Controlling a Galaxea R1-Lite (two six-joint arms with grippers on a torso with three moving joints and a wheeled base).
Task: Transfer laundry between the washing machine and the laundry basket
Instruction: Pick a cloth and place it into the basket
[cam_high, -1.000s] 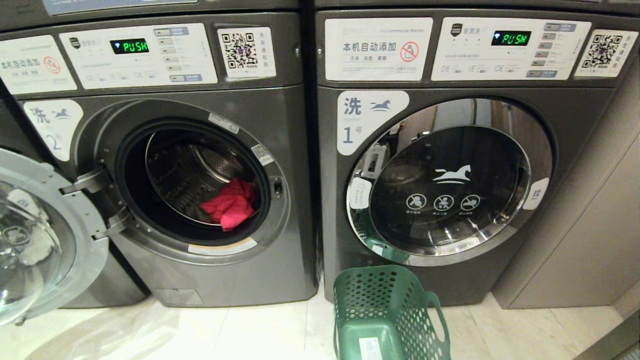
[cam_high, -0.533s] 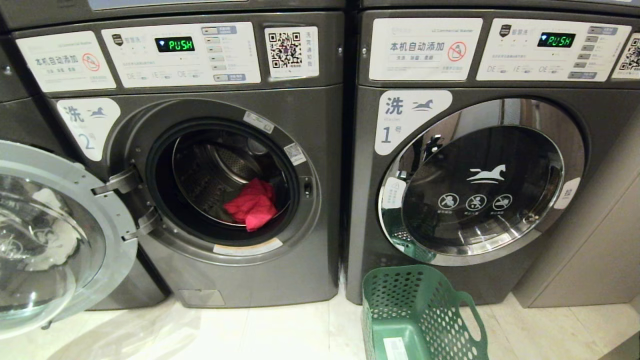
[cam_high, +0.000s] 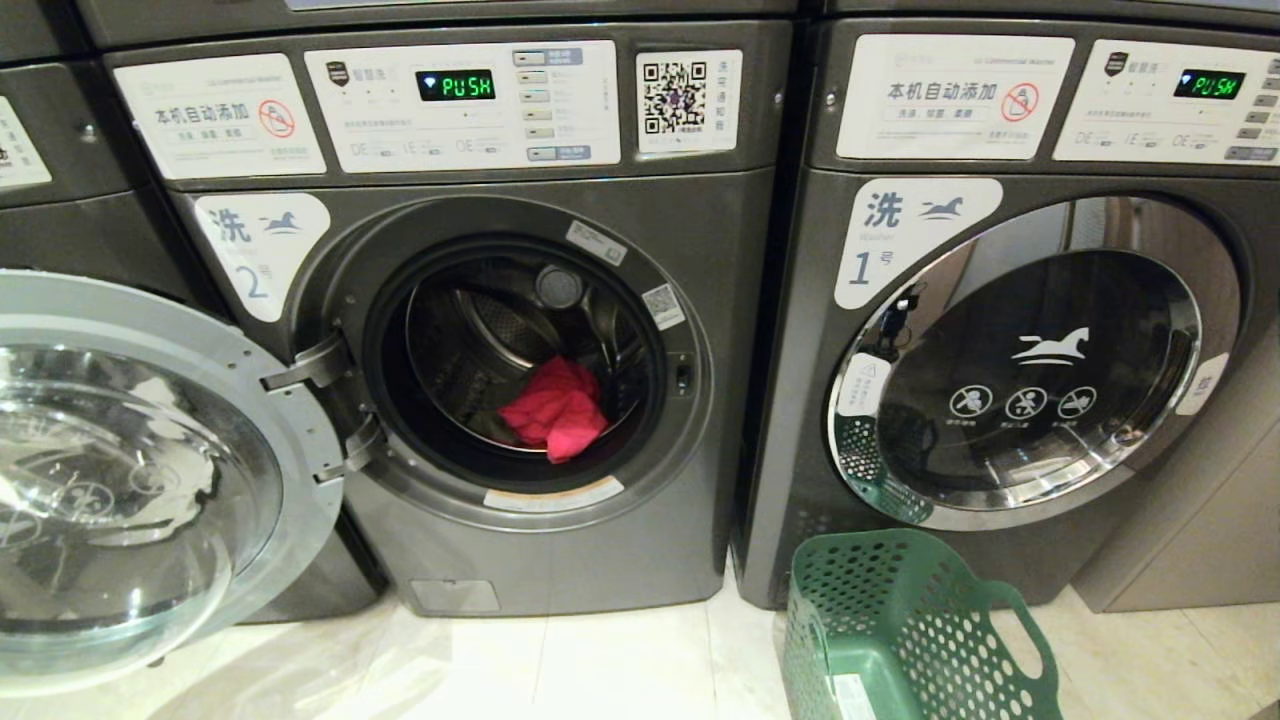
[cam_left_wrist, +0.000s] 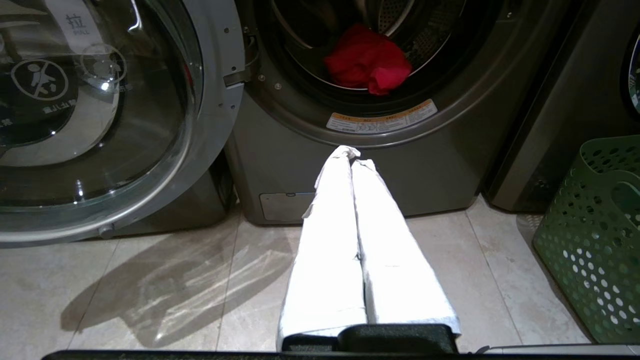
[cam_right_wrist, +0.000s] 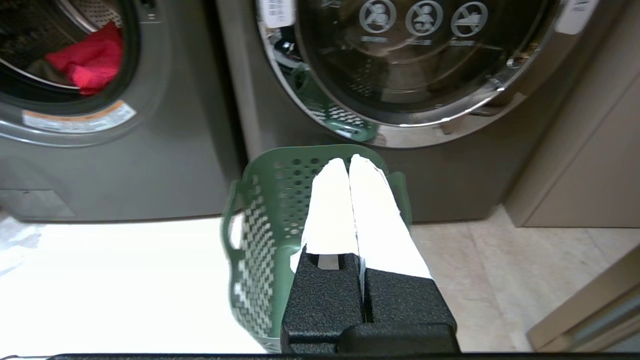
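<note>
At the far left the washing machine's door (cam_high: 130, 480) hangs swung wide open, its glass bowl facing the room, hinged to the left side of the washing machine (cam_high: 520, 560), the one whose label carries a blue "2". Inside the drum lies the laundry (cam_high: 553, 410): a bright red garment bunched near the front lip of the opening, with a hint of something darker beneath it (too shadowed to name). To the right stands a second washer (cam_high: 800, 480), labelled "1", its chrome-rimmed door shut. The laundry basket (cam_high: 905, 625) sits on the floor (cam_high: 620, 670) just in front of that second washer's lower left corner, and nothing shows inside it.

Neither arm appears in the head view. In its wrist view the left gripper (cam_left_wrist: 352, 155) hovers low over the floor in front of the open drum, its white-wrapped fingers (cam_left_wrist: 330, 240) pressed together with nothing between them. The right gripper (cam_right_wrist: 348, 162) hangs above the basket's near rim, equally pinched closed and empty.

Transfer has not yet begun, judging by the bare basket. The risks ahead, as I judge them: an arm reaching in could clip the open door or the rubber seal, since the door juts out beside the approach path; limp cloth may snag on the drum lip or slip free mid-carry; and the light basket could be nudged aside by a careless descent.
</note>
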